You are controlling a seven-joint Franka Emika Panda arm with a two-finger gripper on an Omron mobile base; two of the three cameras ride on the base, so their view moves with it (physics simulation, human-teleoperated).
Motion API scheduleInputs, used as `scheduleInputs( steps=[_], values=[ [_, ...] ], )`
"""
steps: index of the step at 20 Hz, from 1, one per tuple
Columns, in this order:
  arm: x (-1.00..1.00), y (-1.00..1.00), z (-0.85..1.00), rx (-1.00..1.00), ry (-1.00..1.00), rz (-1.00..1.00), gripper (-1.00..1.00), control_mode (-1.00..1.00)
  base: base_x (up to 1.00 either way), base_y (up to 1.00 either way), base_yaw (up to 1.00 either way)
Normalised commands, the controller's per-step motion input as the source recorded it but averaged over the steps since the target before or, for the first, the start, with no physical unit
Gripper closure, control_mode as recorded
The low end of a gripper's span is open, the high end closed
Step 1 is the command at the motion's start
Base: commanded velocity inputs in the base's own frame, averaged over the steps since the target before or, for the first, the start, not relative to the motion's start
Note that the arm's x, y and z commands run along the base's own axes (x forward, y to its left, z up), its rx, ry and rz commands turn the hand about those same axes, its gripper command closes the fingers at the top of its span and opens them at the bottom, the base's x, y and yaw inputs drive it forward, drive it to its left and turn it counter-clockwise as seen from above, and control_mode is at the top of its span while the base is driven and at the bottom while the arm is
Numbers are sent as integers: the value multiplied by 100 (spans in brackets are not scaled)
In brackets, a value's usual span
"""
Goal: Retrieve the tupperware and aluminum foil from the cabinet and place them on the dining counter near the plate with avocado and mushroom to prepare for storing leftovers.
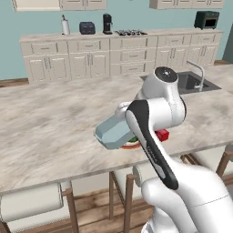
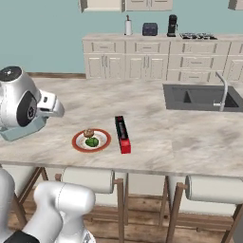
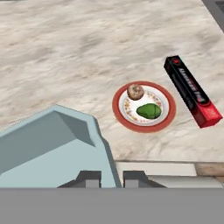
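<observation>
My gripper is shut on the rim of the pale blue-grey tupperware, which hangs tilted just above the dining counter. The tupperware is left of the plate, near the counter's front edge. The red-rimmed plate holds the green avocado and the brown mushroom. The aluminum foil, a black box with red ends, lies on the counter just right of the plate. In the left base view my arm covers most of the plate, and the tupperware sticks out to its left.
Stools stand along the counter's near edge. A sink with a tap is set into the counter to the right. Cream drawer units with small appliances line the far wall, under wall cabinets.
</observation>
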Motion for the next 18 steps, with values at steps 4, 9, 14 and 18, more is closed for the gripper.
scheduleInputs(
  steps=[4,9,14,18],
  values=[
    [51,35,-61,0,0,0,100,-100,0,0,0],
    [33,33,-68,0,-1,0,100,-100,0,0,0],
    [26,19,-70,0,-9,0,100,-100,0,0,0],
    [46,5,-58,0,-1,0,100,-100,0,0,0]
  ],
)
